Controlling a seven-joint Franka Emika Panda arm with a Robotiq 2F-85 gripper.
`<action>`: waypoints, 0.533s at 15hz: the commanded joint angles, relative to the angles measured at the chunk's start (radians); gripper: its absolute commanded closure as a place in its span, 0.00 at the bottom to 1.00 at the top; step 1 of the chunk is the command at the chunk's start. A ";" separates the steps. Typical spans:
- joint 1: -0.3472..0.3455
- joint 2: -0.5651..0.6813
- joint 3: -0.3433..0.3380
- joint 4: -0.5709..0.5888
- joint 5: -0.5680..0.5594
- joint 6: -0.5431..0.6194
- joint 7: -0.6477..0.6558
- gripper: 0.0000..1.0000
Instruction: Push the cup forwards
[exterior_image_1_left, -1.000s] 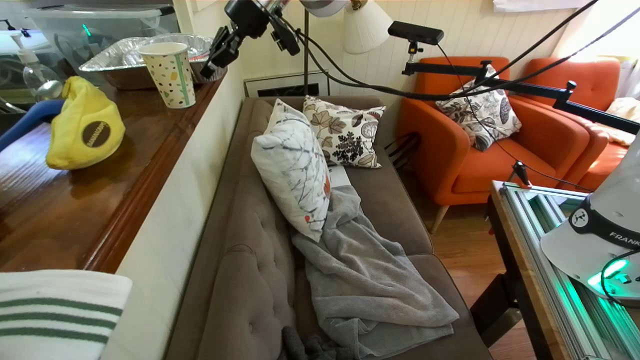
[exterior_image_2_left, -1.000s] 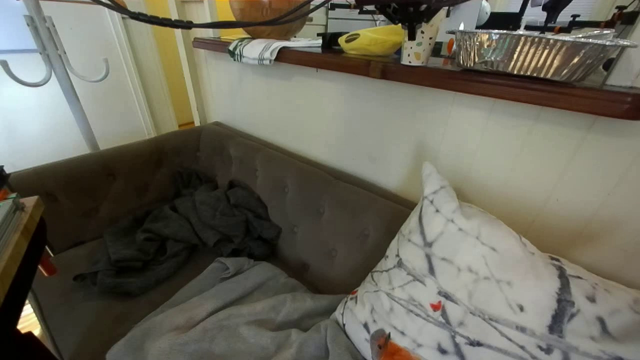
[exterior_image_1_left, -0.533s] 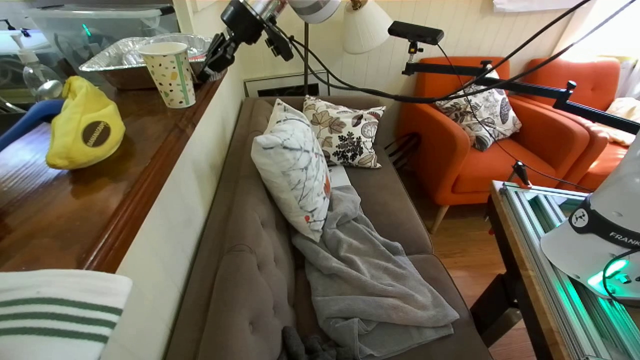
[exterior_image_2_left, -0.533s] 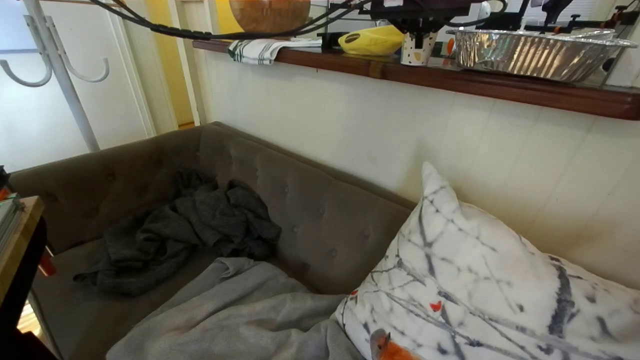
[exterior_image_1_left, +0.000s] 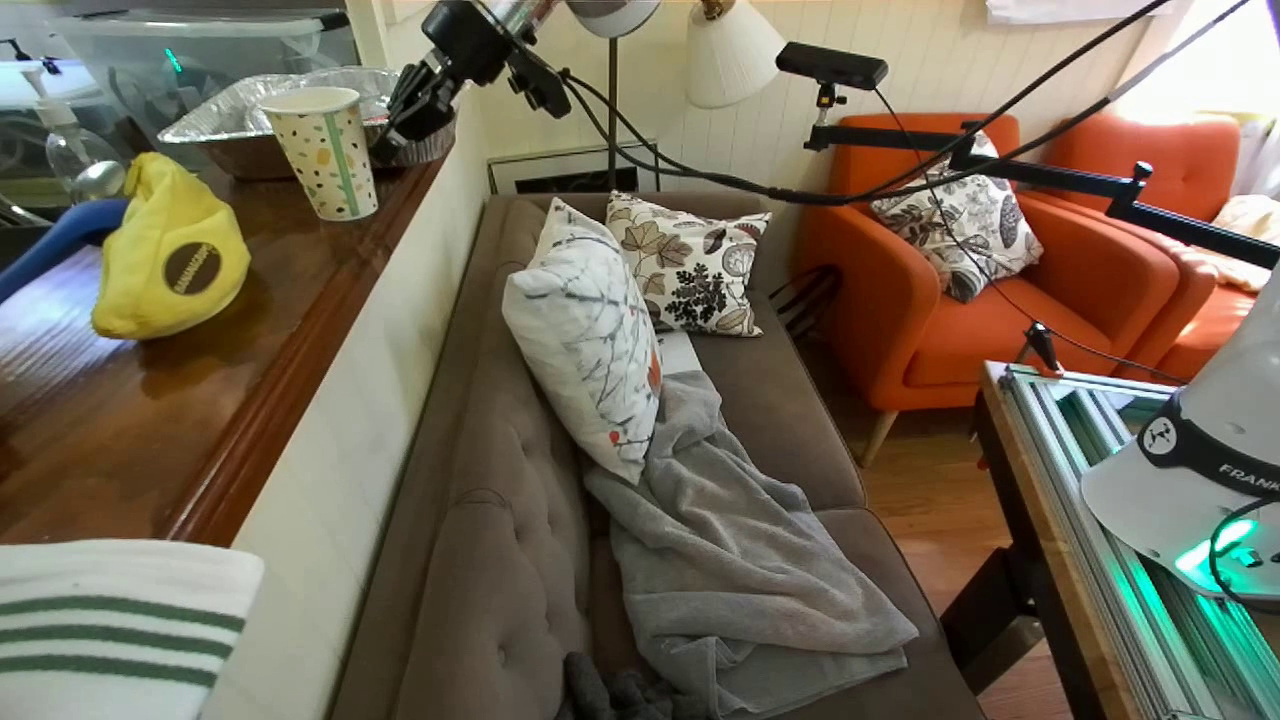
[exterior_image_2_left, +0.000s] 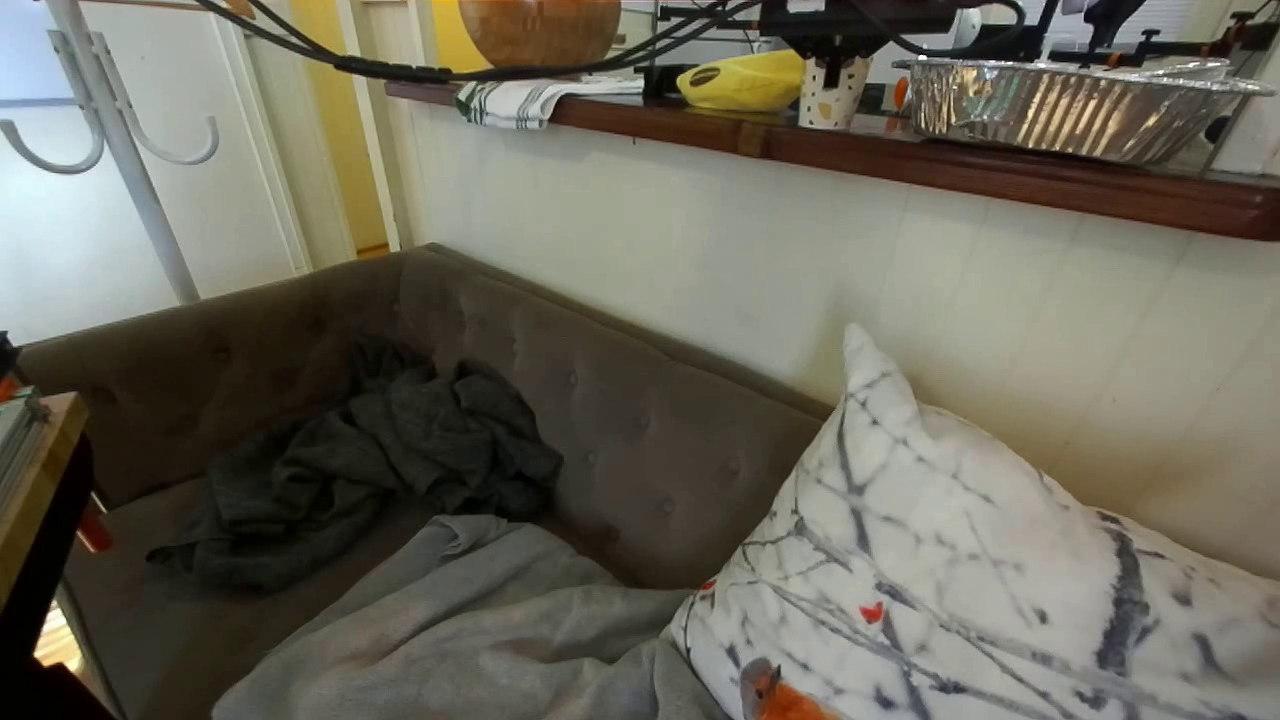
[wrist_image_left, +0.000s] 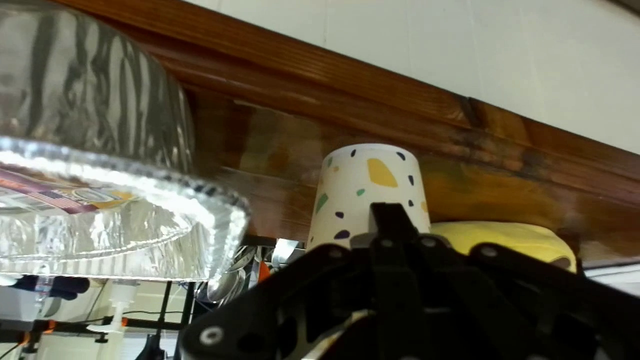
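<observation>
Cup shifted inward from desk edge, hand following

We list: speckled paper cup, upright, just past the hand's tips; whether touching, we cannot tell. Hand: closed, tips together. Neighbours in the wrist view: foil tray to one side, yellow bag to the other.

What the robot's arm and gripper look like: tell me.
Smooth, rounded white arm with a black band, lettered "FRANK" up to the picture's edge, a round emblem and a green light. Black, angular, jointed gripper with round bolts. Long black cables run from near it.
</observation>
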 joint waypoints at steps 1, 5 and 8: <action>0.003 0.049 0.002 0.091 0.044 -0.071 -0.049 1.00; 0.014 0.079 -0.007 0.141 0.041 -0.091 -0.046 1.00; 0.019 0.110 -0.003 0.183 0.038 -0.108 -0.045 1.00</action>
